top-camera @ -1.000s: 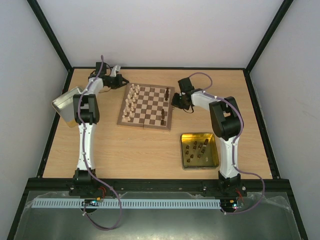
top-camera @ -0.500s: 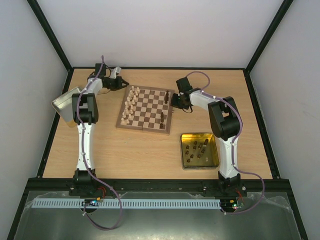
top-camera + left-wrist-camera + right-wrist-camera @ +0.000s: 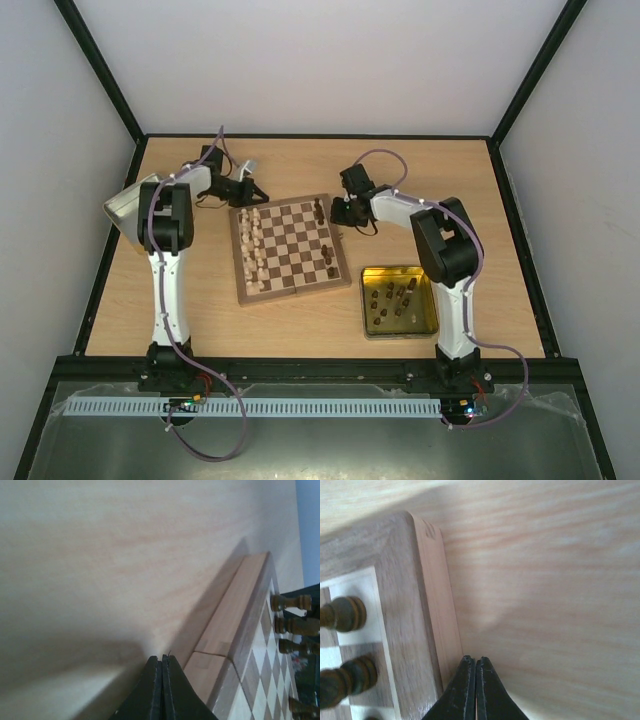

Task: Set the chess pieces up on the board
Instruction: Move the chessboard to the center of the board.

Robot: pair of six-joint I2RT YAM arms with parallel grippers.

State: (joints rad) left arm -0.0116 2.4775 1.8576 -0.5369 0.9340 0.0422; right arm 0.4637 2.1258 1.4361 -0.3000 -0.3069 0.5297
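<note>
Pale wood tabletop (image 3: 300, 320). Carries the board (image 3: 293, 252) askew near the middle, cream chess pieces (image 3: 256, 250) down its left side, few dark chess pieces (image 3: 329, 258) on its right. Has the left gripper (image 3: 162, 661) closed, empty, just beside the board's far edge; the right gripper (image 3: 475, 664) closed, empty, against the right edge near the far corner. Keeps more dark ones in a gold tin (image 3: 399, 269) toward the near-right corner.

Matt wooden board (image 3: 295, 250); glossy metal tin (image 3: 425, 314); smooth wood-grain table (image 3: 280, 335)
</note>
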